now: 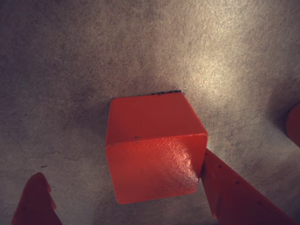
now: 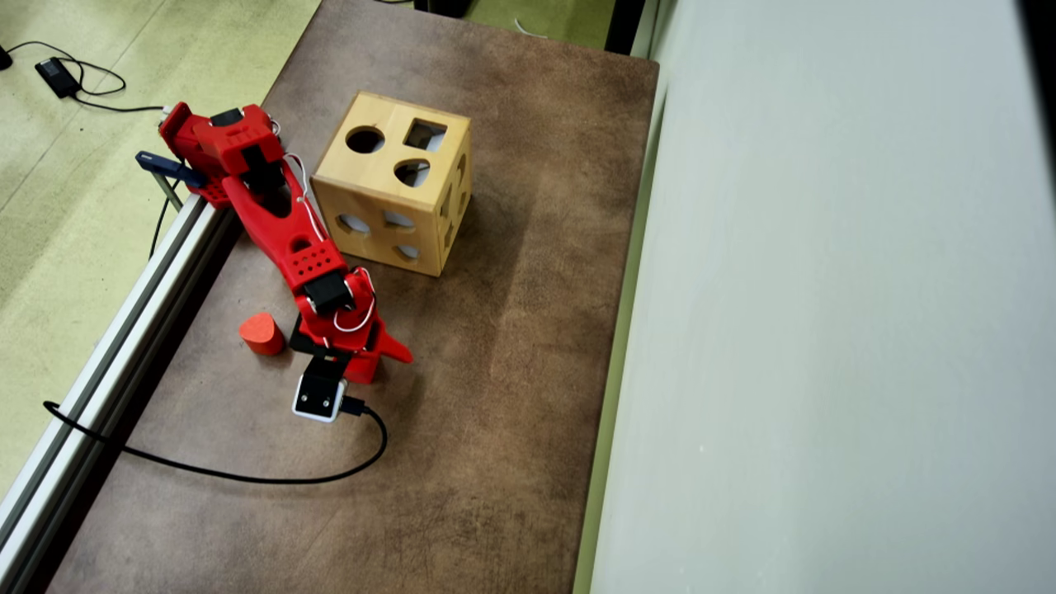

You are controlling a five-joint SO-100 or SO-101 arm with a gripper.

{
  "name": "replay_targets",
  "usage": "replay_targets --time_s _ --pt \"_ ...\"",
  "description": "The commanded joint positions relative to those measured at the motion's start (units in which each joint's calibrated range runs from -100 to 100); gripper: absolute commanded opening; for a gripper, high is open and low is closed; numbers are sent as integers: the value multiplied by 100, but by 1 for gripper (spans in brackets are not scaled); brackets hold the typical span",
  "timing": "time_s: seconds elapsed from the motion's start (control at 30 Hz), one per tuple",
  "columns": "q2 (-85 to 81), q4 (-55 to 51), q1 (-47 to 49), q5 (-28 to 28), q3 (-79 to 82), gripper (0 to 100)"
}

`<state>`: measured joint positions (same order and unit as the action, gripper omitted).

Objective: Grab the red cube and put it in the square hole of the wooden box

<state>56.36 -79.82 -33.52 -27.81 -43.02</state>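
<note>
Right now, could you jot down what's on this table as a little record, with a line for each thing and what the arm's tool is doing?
arm: red arm, bent low over the brown table
tool: tool open, one finger at each side of the cube; the right one looks to touch it in the wrist view
cube: small bright red cube resting on the table, not lifted
box: large light-wood box standing apart from the arm's tip
square hole: dark square hole in the box top, beside a round hole
other block: orange-red rounded block left of the tool, overhead view

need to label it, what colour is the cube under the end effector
Bright red cube, clearest in the wrist view; the overhead view mostly hides it under the arm.
</note>
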Motion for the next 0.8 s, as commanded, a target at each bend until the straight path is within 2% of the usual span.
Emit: replay_targets --time_s 0.0,0.57,0.77 --pt "-103 41 -20 -29 -277 44" --pt "-94 -15 -20 -20 -277 43" --pt "-94 25 -6 15 -241 39"
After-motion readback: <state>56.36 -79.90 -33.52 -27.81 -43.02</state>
